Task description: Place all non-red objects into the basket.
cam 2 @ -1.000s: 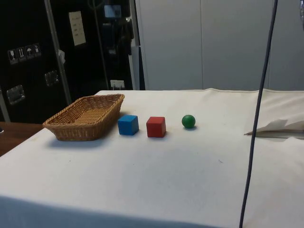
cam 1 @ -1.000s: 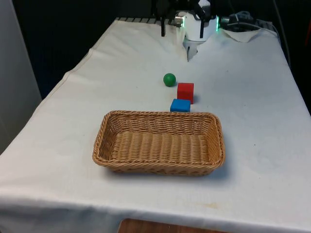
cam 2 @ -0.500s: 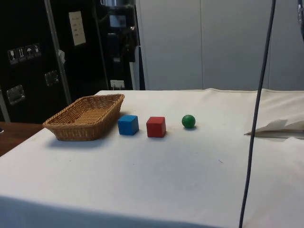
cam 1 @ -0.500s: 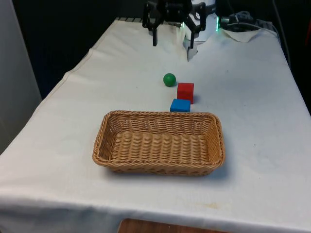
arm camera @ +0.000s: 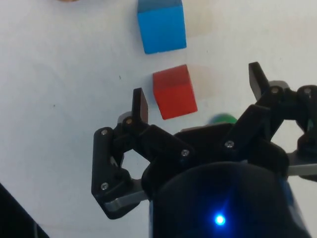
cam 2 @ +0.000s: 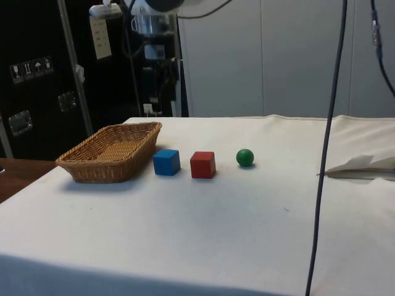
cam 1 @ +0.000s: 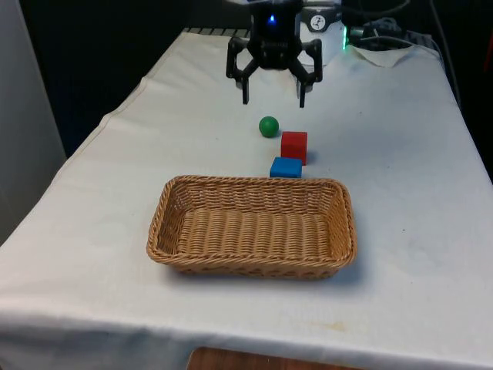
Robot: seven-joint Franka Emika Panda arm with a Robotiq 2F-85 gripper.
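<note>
- The hand (cam 1: pixel 273 98) hung above the tabletop (cam 1: pixel 400 154) towards its far end, fingers spread wide with nothing between them, a little beyond the green ball (cam 1: pixel 268 126)
- Open white cloth lay on both sides of the row of objects and out to the tabletop's long edges; the near end in front of the basket (cam 1: pixel 252 227) was bare cloth too
- The wicker basket sat near the middle of the tabletop, closer to the near edge, with nothing inside it
- The blue cube (cam 1: pixel 286 166) stood just beyond the basket's far rim, the red cube (cam 1: pixel 293 146) just beyond that, the green ball nearest the hand
- From the side, blue cube (cam 2: pixel 166 162), red cube (cam 2: pixel 203 164) and ball (cam 2: pixel 245 157) made a line, apart from one another
- Dark cabinets stood behind the tabletop in the side view
</note>
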